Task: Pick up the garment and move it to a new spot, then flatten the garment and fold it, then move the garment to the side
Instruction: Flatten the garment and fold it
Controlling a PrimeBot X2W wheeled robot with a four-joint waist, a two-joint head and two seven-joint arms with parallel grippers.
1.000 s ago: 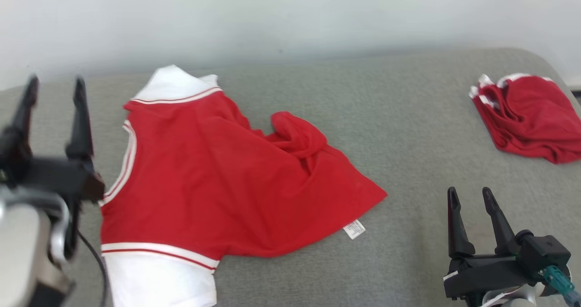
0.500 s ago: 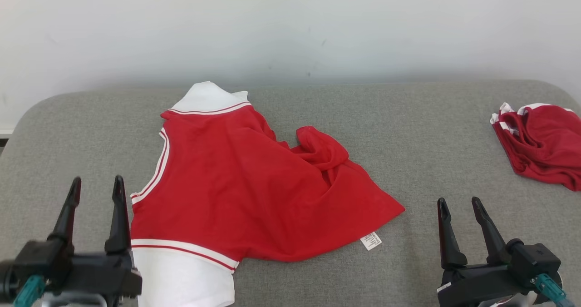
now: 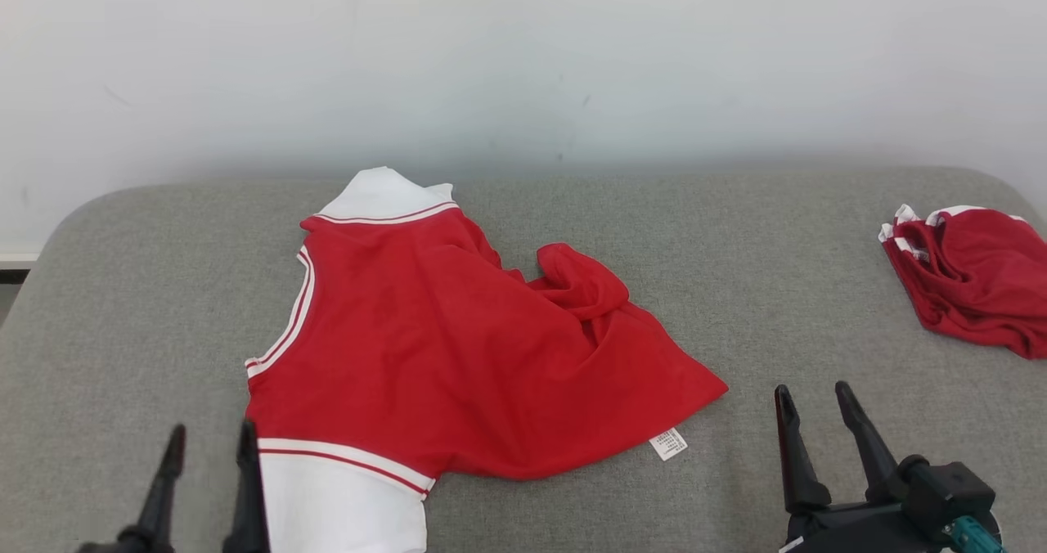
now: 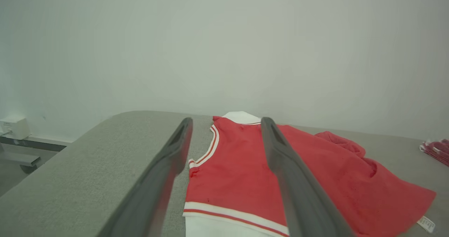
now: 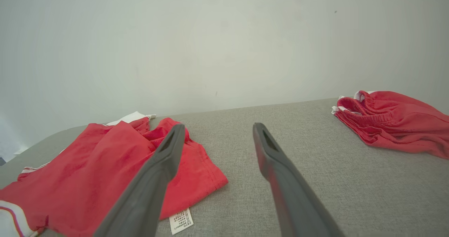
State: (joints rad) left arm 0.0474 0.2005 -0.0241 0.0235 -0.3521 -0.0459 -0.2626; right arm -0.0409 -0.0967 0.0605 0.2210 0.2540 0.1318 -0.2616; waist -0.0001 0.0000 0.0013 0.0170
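Red shirt [image 3: 458, 357]: crumpled, just beside left gripper [image 3: 211, 430], fingers spread, empty. Red bundle [image 3: 973, 283]: well beyond right gripper [image 3: 812, 391], likewise spread, empty.

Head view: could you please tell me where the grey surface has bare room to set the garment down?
The widest bare patch of the grey surface lies between the spread garment and the red bundle. Another lies left of the garment, to the rounded edge. Crowded: centre-left and far right.
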